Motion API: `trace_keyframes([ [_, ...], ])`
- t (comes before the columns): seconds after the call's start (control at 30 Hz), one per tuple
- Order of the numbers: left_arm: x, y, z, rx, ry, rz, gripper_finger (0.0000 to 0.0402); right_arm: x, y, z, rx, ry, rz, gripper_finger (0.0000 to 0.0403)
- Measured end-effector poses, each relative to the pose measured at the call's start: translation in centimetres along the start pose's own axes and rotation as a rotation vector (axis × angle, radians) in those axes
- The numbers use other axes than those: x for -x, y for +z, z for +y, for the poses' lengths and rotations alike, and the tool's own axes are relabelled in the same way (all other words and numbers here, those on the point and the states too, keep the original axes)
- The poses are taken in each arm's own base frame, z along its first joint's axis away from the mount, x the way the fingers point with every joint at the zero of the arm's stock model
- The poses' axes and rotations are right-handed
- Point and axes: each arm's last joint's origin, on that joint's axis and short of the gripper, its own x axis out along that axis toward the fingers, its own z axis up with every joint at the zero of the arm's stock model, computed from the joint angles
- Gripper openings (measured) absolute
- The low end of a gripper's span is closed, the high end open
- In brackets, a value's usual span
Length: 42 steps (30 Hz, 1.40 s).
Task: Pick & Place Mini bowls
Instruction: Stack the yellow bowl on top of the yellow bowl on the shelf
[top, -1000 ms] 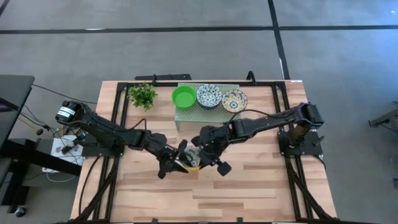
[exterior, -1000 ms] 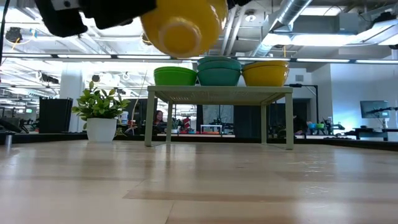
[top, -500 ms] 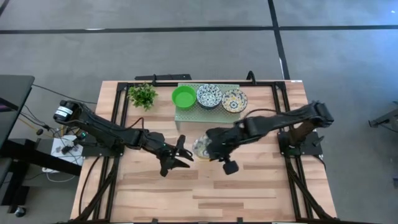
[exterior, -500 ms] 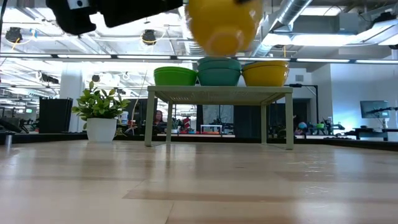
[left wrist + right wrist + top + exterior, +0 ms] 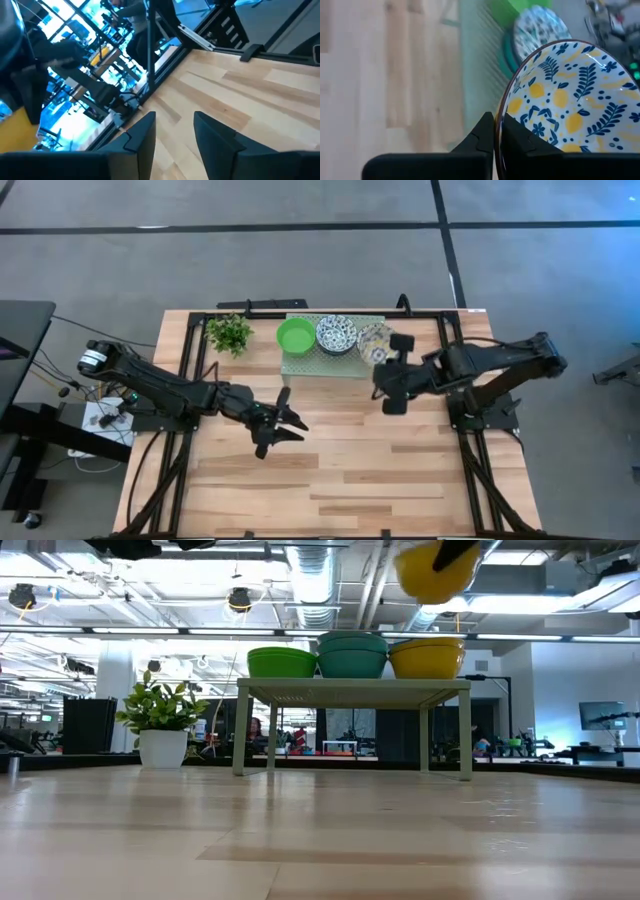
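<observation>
Yellow and blue leaves cover the inside of the bowl (image 5: pixel 570 100) that the right end effector (image 5: pixel 495 131) carries — its two fingers are pinched shut on the rim, one inside and one outside. In the low view the bowl's yellow underside (image 5: pixel 432 568) hangs above the rack (image 5: pixel 352 690), over the rack's right-hand stack and clear of it.

On the rack stand three stacks: green bowls (image 5: pixel 295 335) at the rack's left, white-and-blue bowls (image 5: pixel 337 334) in the middle, and yellow-patterned bowls (image 5: pixel 372 340) at the right, partly hidden from above by the right arm. The plant (image 5: pixel 230 332) sits just left of the rack.

The step in hand looks like nesting the carried bowl onto the matching stack. To do it well, I would level the bowl first — in the wrist view it appears tilted — and centre it over the yellow stack before lowering. A rim pinch gives little control over swing, so a slow descent seems wise. The neighbouring white-and-blue stack is just beside it, so any drift toward the rack's middle could knock it. Release should wait until the bowl settles into the one beneath, since dropping it from a height could make it bounce or sit crooked.

The left end effector (image 5: pixel 285 419) waits over the counter (image 5: pixel 400 480) well in front of the rack, fingers spread and holding nothing.
</observation>
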Motion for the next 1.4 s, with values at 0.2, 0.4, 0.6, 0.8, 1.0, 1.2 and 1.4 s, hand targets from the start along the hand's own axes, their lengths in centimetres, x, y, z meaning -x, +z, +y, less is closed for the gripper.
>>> trace_keyframes([
  [0.2,0.2,-0.1,0.4,0.0,0.016,0.004,0.0127,-2.9,-0.1,-2.0,0.006,-0.061,0.128,0.001],
  [0.4,0.2,-0.4,0.6,0.006,0.022,0.012,0.012,-6.4,-0.1,-3.1,0.034,-0.039,0.25,0.0011],
  [0.6,0.2,-0.4,0.6,0.008,0.019,0.015,0.0117,-8.1,-0.3,-4.0,-0.011,0.011,0.303,0.0015],
  [0.8,0.2,-0.4,0.5,0.009,0.016,0.018,0.0117,-8.2,-0.4,-4.6,-0.061,-0.003,0.299,0.0016],
  [1.0,0.2,-0.4,0.5,0.009,0.014,0.02,0.0117,-8.5,-0.6,-5.2,-0.176,0.026,0.315,0.0025],
  [1.2,0.1,-0.4,0.5,0.009,0.014,0.021,0.0117,-8.7,-0.7,-5.5,-0.21,0.065,0.318,0.0021],
  [1.4,0.1,-0.5,0.5,0.009,0.013,0.021,0.0117,-8.7,-0.8,-5.5,-0.207,0.063,0.319,0.0035],
])
